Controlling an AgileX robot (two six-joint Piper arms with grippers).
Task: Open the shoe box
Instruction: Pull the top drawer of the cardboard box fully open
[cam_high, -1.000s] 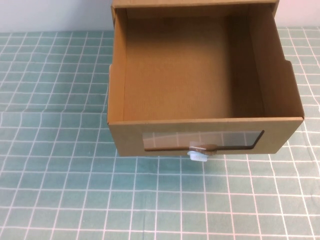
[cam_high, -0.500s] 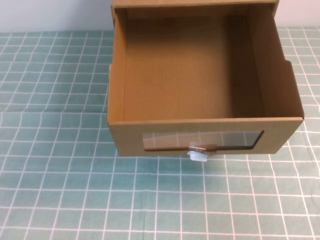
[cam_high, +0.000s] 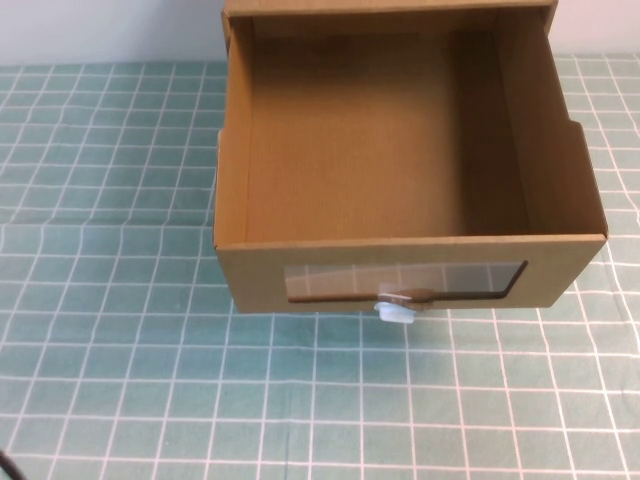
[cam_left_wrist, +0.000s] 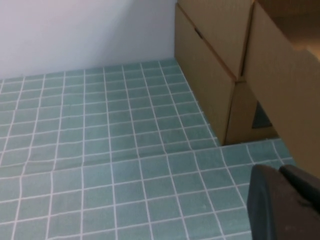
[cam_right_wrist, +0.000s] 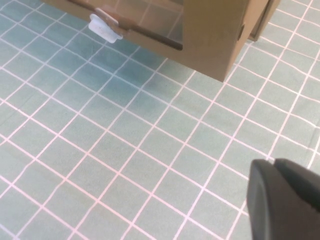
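Note:
The brown cardboard shoe box (cam_high: 390, 8) stands at the back of the table, and its drawer (cam_high: 570, 180) is pulled out toward me and is empty inside. The drawer's front panel (cam_high: 250, 275) has a clear window and a white knob (cam_high: 397, 312). In the left wrist view my left gripper (cam_left_wrist: 279, 170) hovers shut over the mat, off the box's left side (cam_left_wrist: 210, 60), holding nothing. The right wrist view shows my right gripper (cam_right_wrist: 274, 162) shut and empty above the mat, in front of the drawer's right corner (cam_right_wrist: 210, 35), apart from the knob (cam_right_wrist: 105, 27).
A green checked mat (cam_high: 120, 380) covers the table, with a crease running across it left of the box. A white wall (cam_left_wrist: 75, 30) rises behind the box. A dark sliver (cam_high: 4, 464) shows at the high view's bottom left corner.
A dark sliver has entered the high view's bottom left corner. The box and drawer have not moved.

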